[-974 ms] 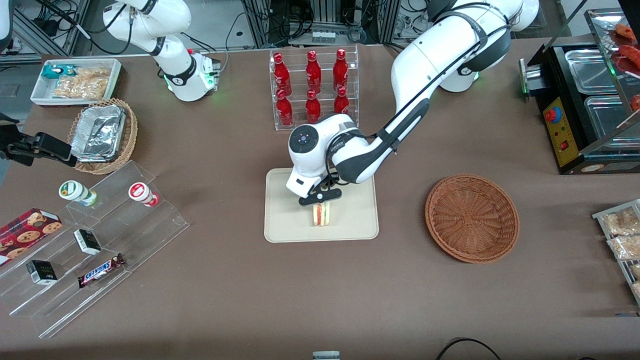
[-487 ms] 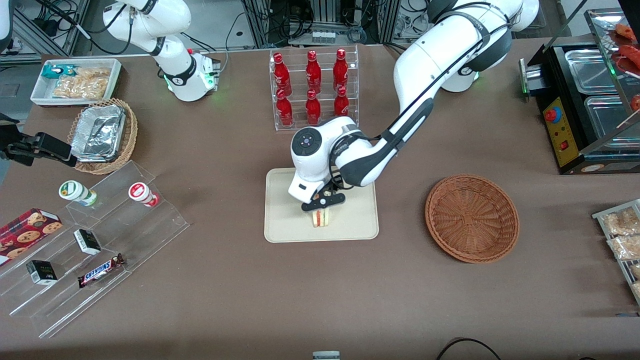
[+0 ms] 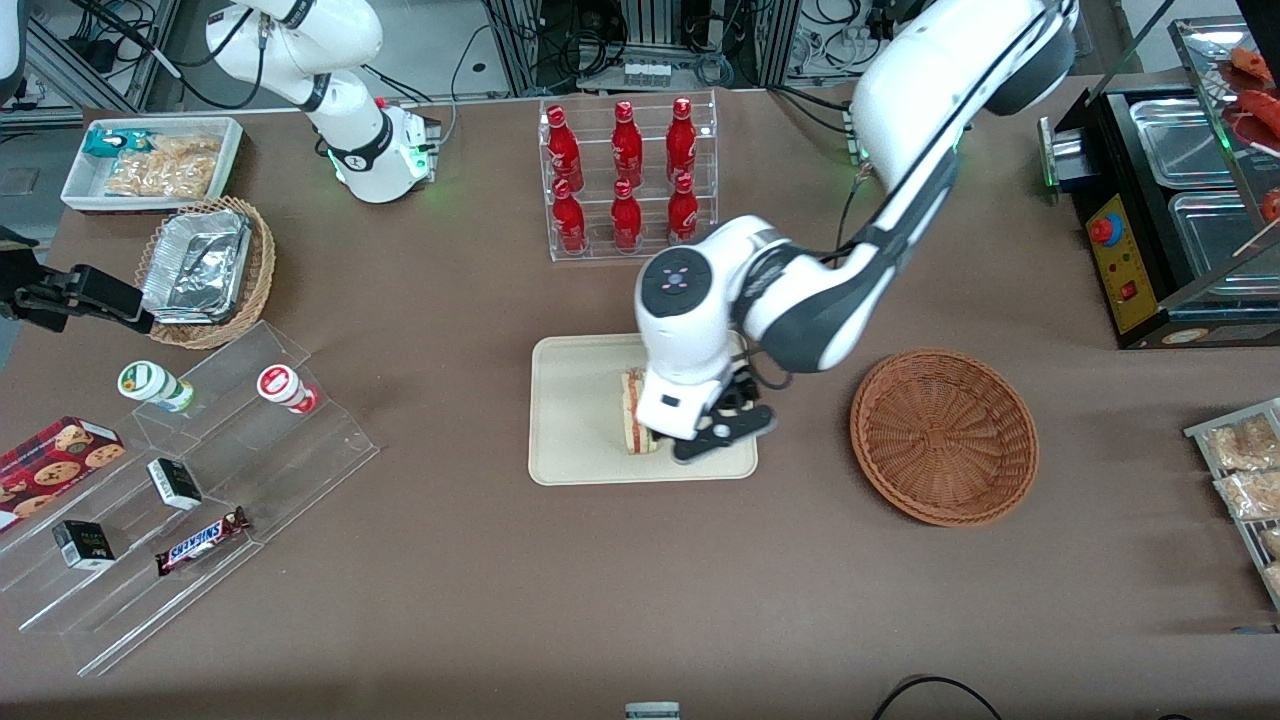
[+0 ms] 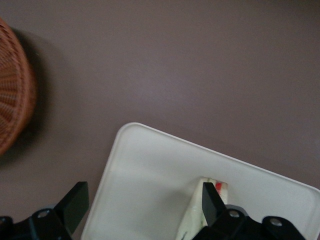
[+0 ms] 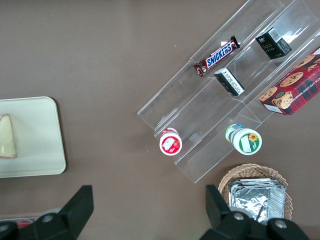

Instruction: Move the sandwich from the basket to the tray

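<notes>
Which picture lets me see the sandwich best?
The front view: the sandwich lies on the tray, its pink filling showing, beside the open tool. The right wrist view catches only a plain pale wedge at its edge. The left wrist view shows one corner beside a tool finger.

Robot lab staged as snack shop, cable-strewn equipment racks [image 3: 650, 40], red bottle display [image 3: 627, 175], acrylic snack shelves [image 3: 190, 480], brown table [image 3: 450, 590]

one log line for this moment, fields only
phase: release done | sandwich: on tray, free | gripper: open, above tray edge nearest basket | basket: no sandwich
</notes>
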Action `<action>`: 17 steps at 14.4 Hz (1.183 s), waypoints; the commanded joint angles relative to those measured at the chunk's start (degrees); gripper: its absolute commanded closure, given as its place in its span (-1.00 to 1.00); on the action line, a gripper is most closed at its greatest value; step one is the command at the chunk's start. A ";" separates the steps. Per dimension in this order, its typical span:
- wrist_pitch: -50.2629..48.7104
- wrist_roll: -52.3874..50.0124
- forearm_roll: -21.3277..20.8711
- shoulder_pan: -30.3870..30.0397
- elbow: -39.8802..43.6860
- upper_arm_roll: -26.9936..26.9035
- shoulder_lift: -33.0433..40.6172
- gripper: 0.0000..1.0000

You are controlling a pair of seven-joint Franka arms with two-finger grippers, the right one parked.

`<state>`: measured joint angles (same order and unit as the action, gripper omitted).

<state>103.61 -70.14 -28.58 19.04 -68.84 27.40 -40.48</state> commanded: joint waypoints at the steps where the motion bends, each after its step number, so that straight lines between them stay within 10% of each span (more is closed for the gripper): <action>1: -4.98 5.52 4.03 -6.45 -3.22 0.37 7.59 -1.00; 10: -17.38 37.23 15.12 -30.00 -8.77 0.37 23.25 -1.00; 17: -21.26 55.62 23.20 -30.66 -19.81 -9.10 37.99 -1.00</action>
<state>81.99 -18.37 -8.43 -13.45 -80.43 22.23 -10.58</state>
